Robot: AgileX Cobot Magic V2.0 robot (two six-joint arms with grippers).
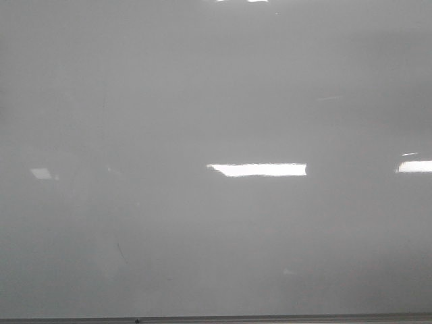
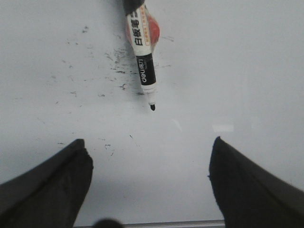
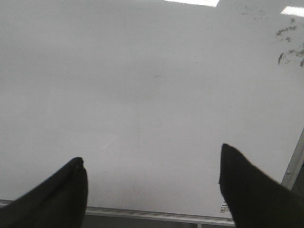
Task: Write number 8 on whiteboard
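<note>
my left gripper (image 2: 149, 178) wide, empty | right gripper (image 3: 152, 183) wide | only left wrist shows marker (image 2: 142, 52) lying on glossy whiteboard (image 2: 247, 71) | front: bare glare

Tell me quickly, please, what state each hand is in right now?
Left hand: open, holding nothing; marker lies ahead on the whiteboard.
Right hand: open, empty.

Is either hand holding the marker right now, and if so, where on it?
Neither. The left hand and right hand are both open with nothing between their fingers. The uncapped marker lies on the whiteboard, ahead of the left hand.
</note>
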